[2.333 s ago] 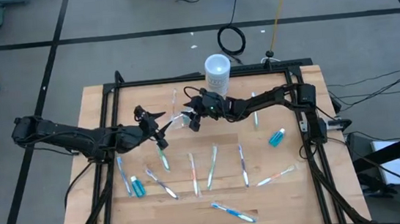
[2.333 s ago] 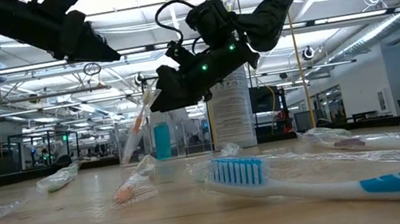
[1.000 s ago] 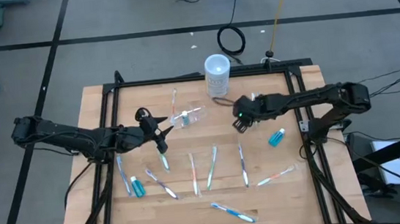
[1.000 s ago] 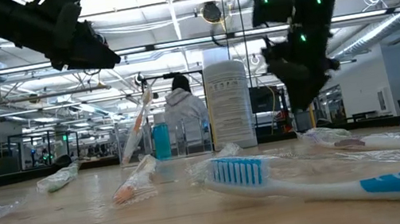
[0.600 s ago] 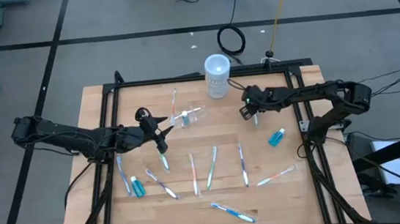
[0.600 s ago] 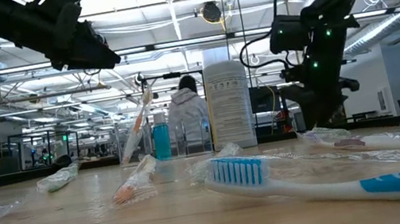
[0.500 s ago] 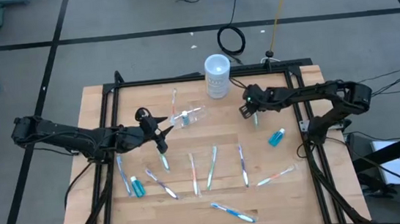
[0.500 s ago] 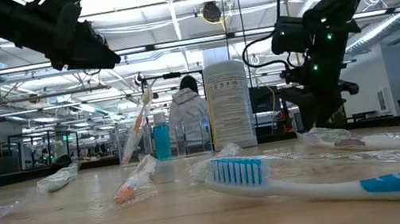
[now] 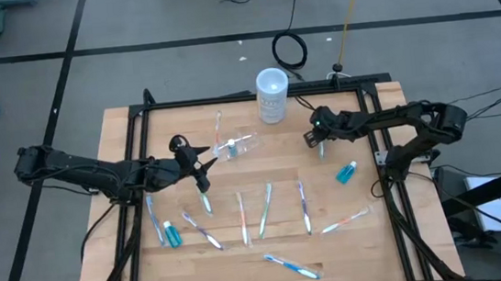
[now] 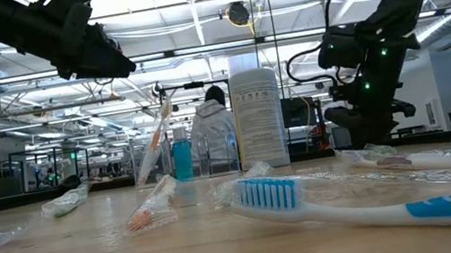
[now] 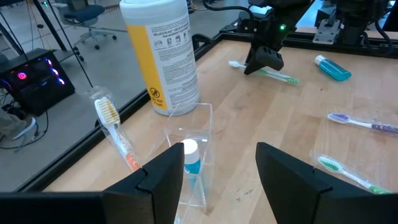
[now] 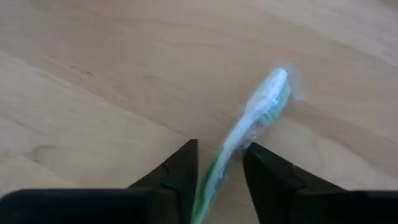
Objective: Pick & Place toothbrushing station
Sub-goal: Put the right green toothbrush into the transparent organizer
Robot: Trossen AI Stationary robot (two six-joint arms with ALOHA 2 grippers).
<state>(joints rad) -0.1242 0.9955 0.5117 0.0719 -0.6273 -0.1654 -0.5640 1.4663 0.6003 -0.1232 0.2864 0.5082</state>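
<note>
A: Far left of the high view?
B: Left pincer [image 9: 199,164] hovering above the desk [image 9: 132,253], fingers half open, empty. Just beyond it, clear holder [image 9: 240,145] lying near the desk's back edge with a teal tube [image 11: 191,158] and an orange-handled toothbrush [image 11: 115,133] at it. White canister [image 9: 272,94] standing behind, apart from the task.

A: Middle?
B: Loose wrapped toothbrushes [image 9: 242,217] scattered across the front half of the desk, plus a teal tube [image 9: 347,172] toward the right.

A: Right side?
B: Right pincer [image 9: 310,138] down low over a green-and-white toothbrush [image 12: 249,127], one finger on each side of the handle, narrowed but not seen touching; grip not confirmed.

A: Key relation for the coming move?
B: Handle running lengthwise between the right pincer's fingers, bristle head pointing away from the wrist, long axis crossing the closing direction. Right arm plainly nearer to this brush; holder off toward the left arm's side. Likely closing next, then carrying leftward to the holder.
</note>
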